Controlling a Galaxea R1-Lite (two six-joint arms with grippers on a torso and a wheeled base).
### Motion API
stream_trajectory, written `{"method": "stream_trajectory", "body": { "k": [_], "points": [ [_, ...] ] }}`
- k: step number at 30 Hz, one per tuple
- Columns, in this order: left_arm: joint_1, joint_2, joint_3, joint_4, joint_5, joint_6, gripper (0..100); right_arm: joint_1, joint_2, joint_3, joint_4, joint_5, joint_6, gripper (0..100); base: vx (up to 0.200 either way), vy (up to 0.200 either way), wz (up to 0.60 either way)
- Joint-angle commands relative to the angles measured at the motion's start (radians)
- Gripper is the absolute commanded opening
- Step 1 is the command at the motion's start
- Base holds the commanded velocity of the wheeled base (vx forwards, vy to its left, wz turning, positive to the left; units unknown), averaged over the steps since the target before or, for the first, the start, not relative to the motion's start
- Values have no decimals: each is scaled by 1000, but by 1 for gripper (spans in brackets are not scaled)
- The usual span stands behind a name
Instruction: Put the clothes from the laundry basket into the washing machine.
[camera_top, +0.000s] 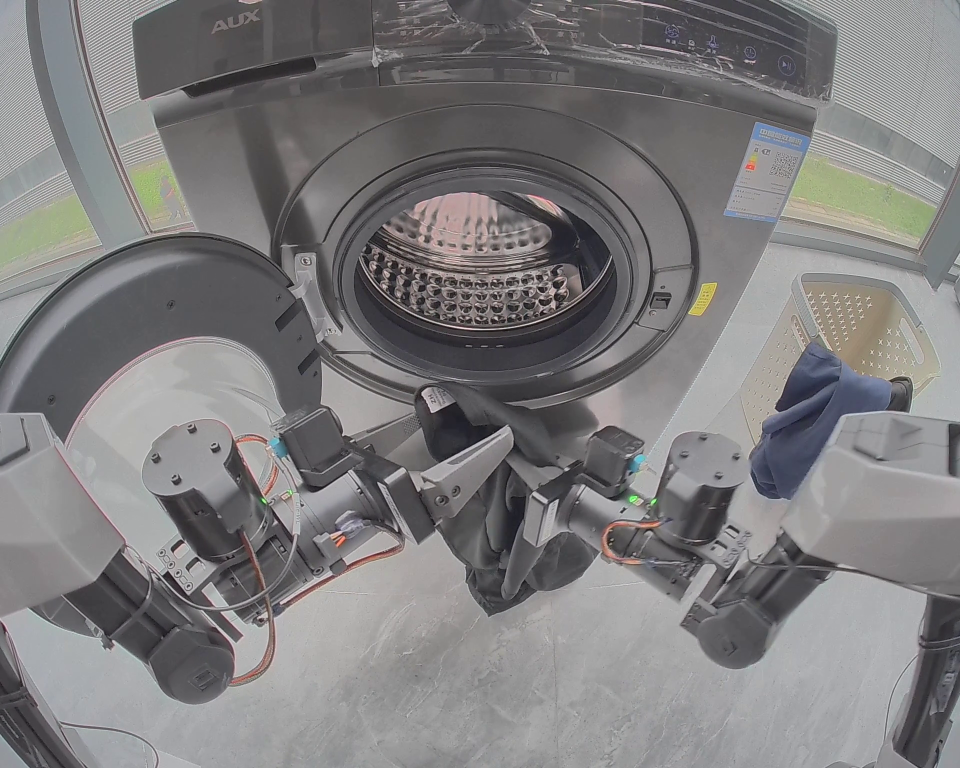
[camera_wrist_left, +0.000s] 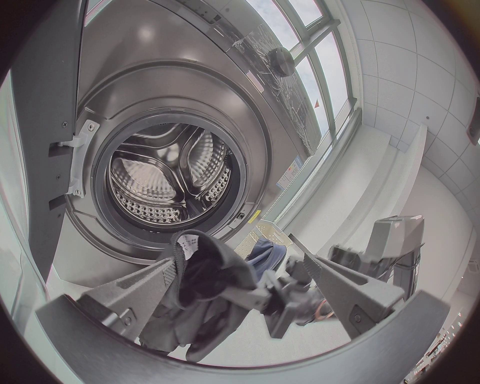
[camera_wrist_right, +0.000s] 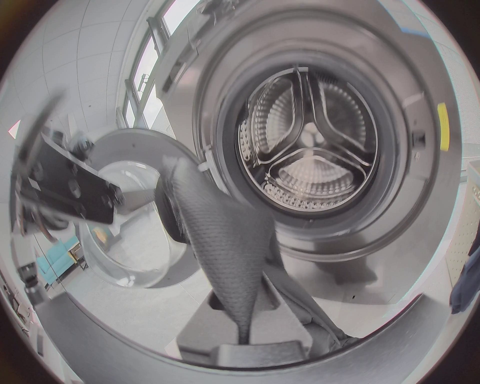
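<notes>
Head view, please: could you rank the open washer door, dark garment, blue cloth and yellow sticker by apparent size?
1. Round grey open washer door.
2. Dark grey hanging garment, though its nearness to the camera flatters it.
3. Blue cloth draped over the beige perforated laundry basket.
4. Small yellow rectangular sticker.

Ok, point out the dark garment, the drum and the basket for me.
dark garment (camera_top: 475, 560), head view: on its hanging lower fold.
drum (camera_top: 470, 280), head view: on the perforated inner wall.
basket (camera_top: 870, 325), head view: on the perforated back wall.
</notes>
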Motion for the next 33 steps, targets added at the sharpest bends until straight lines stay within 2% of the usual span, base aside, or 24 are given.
{"method": "stream_trajectory", "body": {
  "k": [1,4,8,11,13,16,18,19,21,28,30,33],
  "points": [
    [1,-36,18,0,3,0,100,10,-296,155,32,-17,15,0,0,0,0],
    [-2,-57,18,0,3,-3,100,8,-330,187,28,-17,27,0,0,0,0],
    [-3,-68,34,0,1,-4,100,8,-342,258,0,-17,82,0,0,0,0],
    [-2,-68,37,0,-2,-7,100,2,-336,279,-32,-18,93,0,0,0,0],
    [-3,-71,38,0,0,-15,100,2,-335,278,-35,-25,90,0,0,0,0],
    [1,-71,40,0,3,-27,100,-1,-333,267,-34,-57,92,0,0,0,0],
    [1,-71,49,0,3,-26,100,-3,-332,259,-35,-64,92,0,0,0,0],
    [1,-86,90,0,1,-26,100,-4,-332,241,-34,-86,95,0,0,0,0],
    [0,-91,126,0,1,-26,100,-7,-329,224,-34,-101,96,0,0,0,0],
    [-8,-68,170,2,0,-20,100,-15,-318,199,-34,-104,98,0,0,0,0],
    [-10,-31,176,2,0,-6,100,-13,-315,189,-34,-106,99,0,0,0,0],
    [-11,44,178,2,0,52,100,-6,-316,181,-34,-106,115,0,0,0,0]
  ]
}}
